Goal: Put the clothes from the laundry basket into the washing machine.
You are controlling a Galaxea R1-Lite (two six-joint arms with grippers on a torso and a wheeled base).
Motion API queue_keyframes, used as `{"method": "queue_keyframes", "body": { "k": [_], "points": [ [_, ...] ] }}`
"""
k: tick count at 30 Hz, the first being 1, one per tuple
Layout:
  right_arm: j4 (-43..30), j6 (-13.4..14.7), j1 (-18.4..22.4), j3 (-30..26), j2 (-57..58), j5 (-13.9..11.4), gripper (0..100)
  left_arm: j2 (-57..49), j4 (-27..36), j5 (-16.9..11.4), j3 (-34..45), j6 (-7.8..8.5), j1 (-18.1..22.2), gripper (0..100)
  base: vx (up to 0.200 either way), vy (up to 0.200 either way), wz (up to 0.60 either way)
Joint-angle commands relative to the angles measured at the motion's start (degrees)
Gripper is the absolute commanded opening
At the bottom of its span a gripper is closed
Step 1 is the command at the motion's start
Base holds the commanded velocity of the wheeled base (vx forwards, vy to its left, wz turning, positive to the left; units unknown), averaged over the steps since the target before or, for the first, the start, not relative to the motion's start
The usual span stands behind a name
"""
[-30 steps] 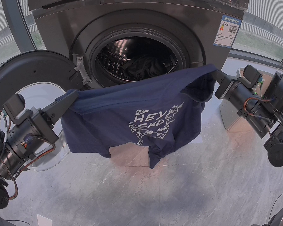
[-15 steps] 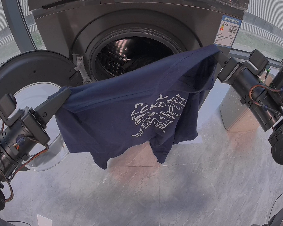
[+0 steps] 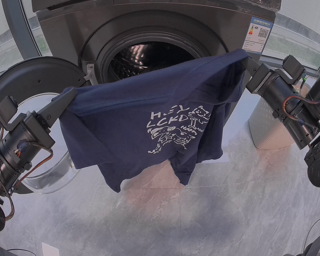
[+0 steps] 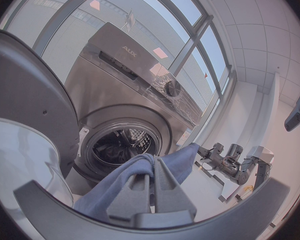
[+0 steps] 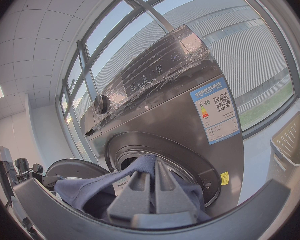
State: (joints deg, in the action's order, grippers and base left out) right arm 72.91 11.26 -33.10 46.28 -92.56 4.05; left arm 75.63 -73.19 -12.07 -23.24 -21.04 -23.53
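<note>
T-shirt hangs before the washing machine opening; door left, laundry basket right.

Navy T-shirt with a white chest print hangs stretched across the drum mouth. The left gripper pinches one top corner at 9 o'clock and the right gripper the other at 2 o'clock, right end higher, hem drooping toward 6. Washing machine at 12 o'clock: grey front-loader, door swung wide to 9 o'clock, dark garment lying in the drum. Laundry basket, pale and perforated, stands on the floor at 3 o'clock just beside the machine.
</note>
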Motion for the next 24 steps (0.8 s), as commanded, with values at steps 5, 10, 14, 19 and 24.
{"method": "queue_keyframes", "body": {
  "k": [5, 10, 14, 19, 24],
  "points": [
    [-0.05, -0.01, -0.13, -0.48, 0.81, 0.00, 0, 1.19, 0.24, -0.06, -1.46, -0.05, 0.76, 0, 0.000, 0.000, 0.00],
    [-0.05, -0.01, -0.48, -1.01, 0.72, -0.09, 0, 1.19, 0.42, -0.24, -1.29, -0.05, 0.24, 0, 0.000, 0.000, 0.00],
    [-0.49, 0.07, -2.23, -2.77, 0.19, -0.36, 0, 3.21, 0.51, -0.85, -1.29, 0.04, -2.31, 0, 0.000, 0.000, 0.00],
    [0.13, 1.48, -6.01, -5.85, -5.52, -0.88, 0, 9.36, -0.28, -1.11, -5.33, 0.04, -6.27, 0, 0.000, 0.000, 0.00],
    [-0.05, 0.95, -6.45, -10.68, -10.09, -2.82, 100, 11.47, -0.28, -1.38, -9.81, -0.23, -8.20, 0, 0.000, 0.000, 0.00]
  ]
}}
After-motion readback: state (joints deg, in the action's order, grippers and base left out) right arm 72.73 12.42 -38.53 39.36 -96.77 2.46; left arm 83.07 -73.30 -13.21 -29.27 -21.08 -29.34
